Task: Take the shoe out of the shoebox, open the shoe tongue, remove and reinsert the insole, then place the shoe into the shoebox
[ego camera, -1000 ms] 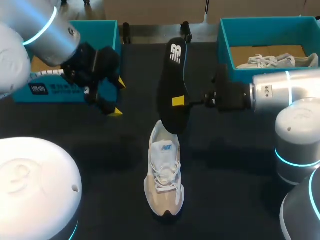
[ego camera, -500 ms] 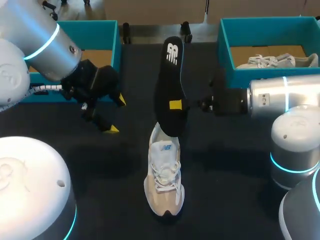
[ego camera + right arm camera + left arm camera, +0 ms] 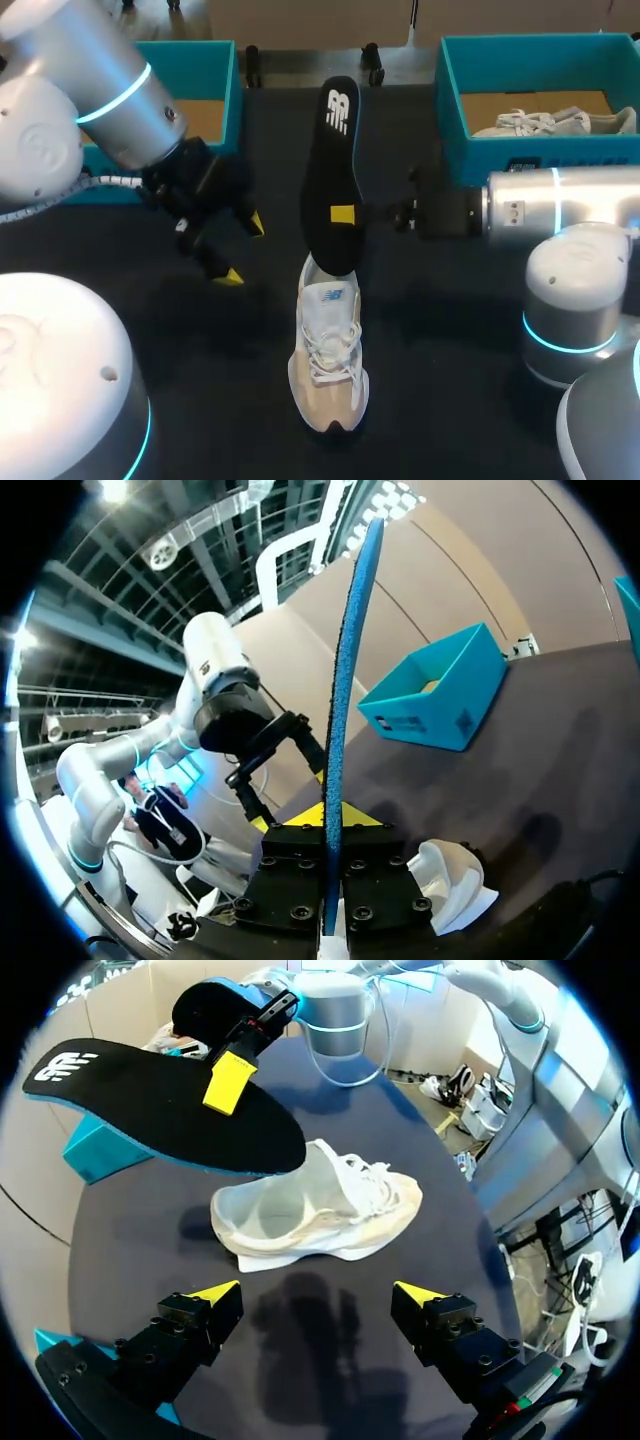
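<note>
Left gripper (image 3: 243, 251) has swung nearer the shoe (image 3: 328, 355), spread wide, while right gripper (image 3: 345, 214) pinches the insole (image 3: 335, 165) lengthwise in line, lower end over the shoe's opening.

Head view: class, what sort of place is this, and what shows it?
Probably a robot test bench: a black table with a teal left shoebox and right shoebox at its far corners, and the right gripper holding a black insole above a white shoe.

The insole (image 3: 331, 170) partly hides the heel of the shoe (image 3: 328, 350) (head view).
</note>
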Tool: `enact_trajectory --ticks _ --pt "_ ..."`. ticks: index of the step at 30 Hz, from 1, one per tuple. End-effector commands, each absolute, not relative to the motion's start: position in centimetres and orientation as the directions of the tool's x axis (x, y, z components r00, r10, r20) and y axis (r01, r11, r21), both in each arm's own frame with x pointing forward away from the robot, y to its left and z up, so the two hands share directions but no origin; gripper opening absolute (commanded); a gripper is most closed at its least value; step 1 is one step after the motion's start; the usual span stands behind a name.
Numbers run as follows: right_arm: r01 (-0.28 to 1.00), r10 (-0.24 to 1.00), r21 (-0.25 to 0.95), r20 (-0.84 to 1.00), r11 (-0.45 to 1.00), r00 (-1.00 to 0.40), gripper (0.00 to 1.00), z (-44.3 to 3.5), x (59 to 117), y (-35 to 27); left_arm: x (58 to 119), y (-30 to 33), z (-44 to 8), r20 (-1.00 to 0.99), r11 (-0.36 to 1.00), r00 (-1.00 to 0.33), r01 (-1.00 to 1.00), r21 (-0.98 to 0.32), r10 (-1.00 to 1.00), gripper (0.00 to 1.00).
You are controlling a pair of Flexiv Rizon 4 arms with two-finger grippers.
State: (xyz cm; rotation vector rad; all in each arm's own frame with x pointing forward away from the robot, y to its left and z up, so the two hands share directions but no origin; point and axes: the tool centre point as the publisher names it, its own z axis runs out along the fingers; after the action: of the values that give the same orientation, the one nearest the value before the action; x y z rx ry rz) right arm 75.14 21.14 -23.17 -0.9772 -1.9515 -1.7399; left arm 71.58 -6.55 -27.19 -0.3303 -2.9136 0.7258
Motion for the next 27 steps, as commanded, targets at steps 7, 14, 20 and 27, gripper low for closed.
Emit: enact_trajectory --ticks 7,14,20,27 --pt "0.686 0.267 0.727 0.659 0.014 -0.703 0.0 -23.9 75.5 21.4 72.1 -7.5 -29.6 0.076 0.872 -0.974 0.153 -0.466 0.212 1.0" --pt "0.648 0.244 0.761 0.623 0.026 -0.743 0.0 -25.0 76.4 21.5 72.5 -8.5 -31.5 0.054 0.88 -0.979 0.154 -0.449 0.198 1.0" --pt "0.624 0.202 0.781 0.608 0.02 -0.767 0.0 -26.2 77.3 22.1 72.5 -8.9 -32.5 0.064 0.881 -0.975 0.163 -0.444 0.212 1.0" --pt "0.612 0.191 0.791 0.598 0.02 -0.778 0.0 -26.6 77.8 22.5 72.8 -8.9 -33.1 0.085 0.883 -0.972 0.162 -0.441 0.221 1.0"
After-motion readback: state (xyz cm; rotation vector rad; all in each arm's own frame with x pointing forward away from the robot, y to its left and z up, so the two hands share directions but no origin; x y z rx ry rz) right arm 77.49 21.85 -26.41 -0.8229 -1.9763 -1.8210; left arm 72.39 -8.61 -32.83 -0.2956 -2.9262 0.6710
